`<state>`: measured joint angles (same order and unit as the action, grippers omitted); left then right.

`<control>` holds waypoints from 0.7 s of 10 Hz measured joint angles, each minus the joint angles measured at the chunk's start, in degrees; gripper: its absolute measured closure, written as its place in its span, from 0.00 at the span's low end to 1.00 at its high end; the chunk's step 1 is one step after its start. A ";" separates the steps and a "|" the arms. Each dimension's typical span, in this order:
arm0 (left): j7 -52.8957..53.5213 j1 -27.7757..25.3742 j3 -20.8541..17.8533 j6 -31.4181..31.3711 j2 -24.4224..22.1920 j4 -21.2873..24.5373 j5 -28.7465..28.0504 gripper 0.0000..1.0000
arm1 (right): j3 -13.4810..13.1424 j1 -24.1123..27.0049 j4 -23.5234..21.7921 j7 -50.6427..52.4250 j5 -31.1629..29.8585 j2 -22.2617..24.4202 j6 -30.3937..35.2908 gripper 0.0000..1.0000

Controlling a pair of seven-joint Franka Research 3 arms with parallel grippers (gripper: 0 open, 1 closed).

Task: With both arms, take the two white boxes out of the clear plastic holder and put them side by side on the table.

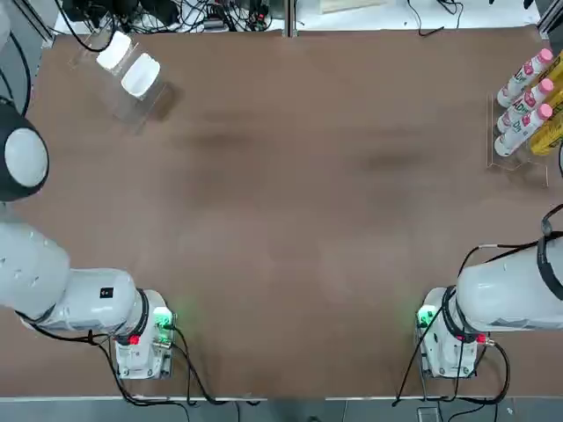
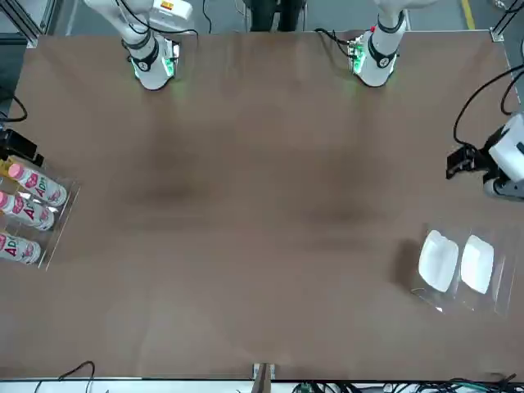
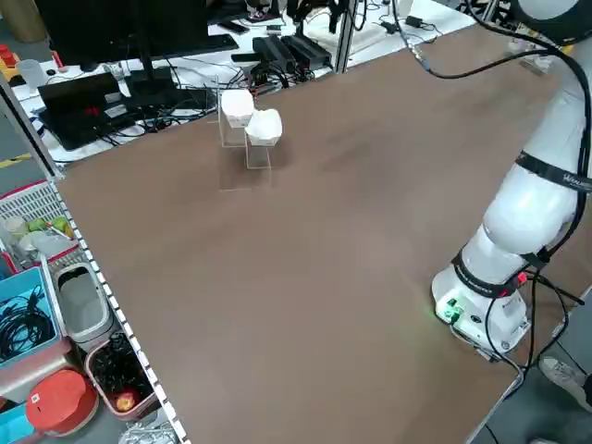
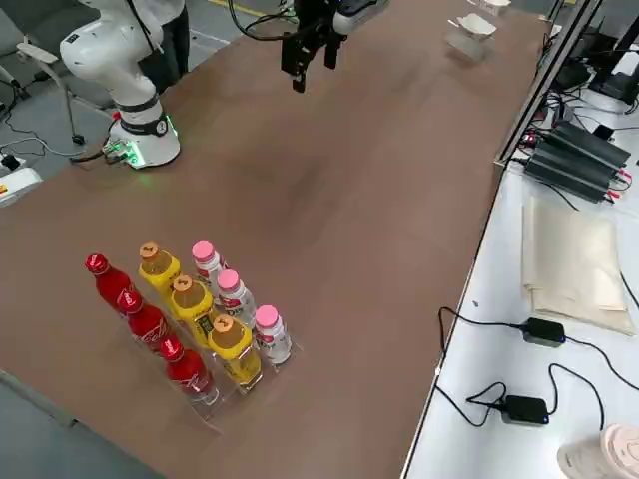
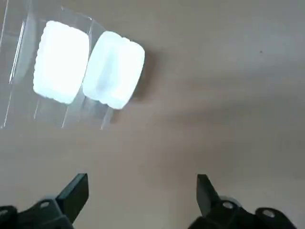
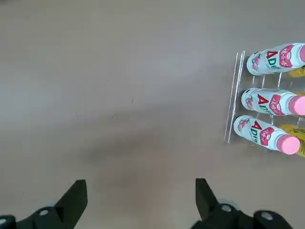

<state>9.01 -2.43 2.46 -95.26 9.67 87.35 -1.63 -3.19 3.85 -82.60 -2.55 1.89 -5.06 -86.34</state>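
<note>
Fingers of the left gripper (image 5: 142,195) stand spread wide with nothing between them, above bare brown table (image 5: 228,95). The two white boxes (image 5: 88,70) lie ahead of it and off to one side, standing upright in adjacent slots of the clear plastic holder (image 5: 19,62), close side by side. In the top view the holder (image 1: 132,101) sits at the far left corner of the table (image 1: 290,220), set diagonally, with both boxes (image 1: 129,63) still in it. The front view shows the same gripper (image 2: 460,161) near that picture's right edge, well apart from the boxes (image 2: 456,263).

Fingers of the right gripper (image 6: 142,195) are likewise spread wide and empty over bare table. A second clear rack (image 6: 234,98) holding pink-capped bottles (image 6: 269,100) lies to one side of it. In the right side view this rack (image 4: 215,394) also carries yellow bottles (image 4: 195,309) and red bottles (image 4: 140,319), and a dark gripper (image 4: 312,52) hangs above the tabletop; which arm bears it cannot be told from that view.

Both arm bases (image 1: 145,338) (image 1: 449,338) stand at the near edge, green and red lights lit.
</note>
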 joint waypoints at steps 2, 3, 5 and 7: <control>0.15 -0.01 0.09 -5.01 4.71 -1.14 -1.95 0.00 | 0.19 -1.09 -0.83 0.00 0.00 -0.40 -0.20 0.00; 0.66 0.31 0.41 -7.36 6.88 -1.25 -4.14 0.00 | 0.27 -1.66 -1.29 -0.01 0.00 -0.94 -0.84 0.00; 4.47 0.74 0.53 -11.24 9.39 -1.21 -5.50 0.00 | 0.29 -2.59 -2.92 -0.01 0.00 -1.75 -2.99 0.00; 13.14 0.64 0.62 -17.34 9.71 1.82 -5.62 0.00 | 0.33 -3.20 -7.94 -0.01 0.07 -1.73 -7.97 0.00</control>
<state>22.16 -1.79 3.08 -112.60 19.38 89.17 -7.26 -2.86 0.65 -90.54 -2.56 1.97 -6.79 -94.31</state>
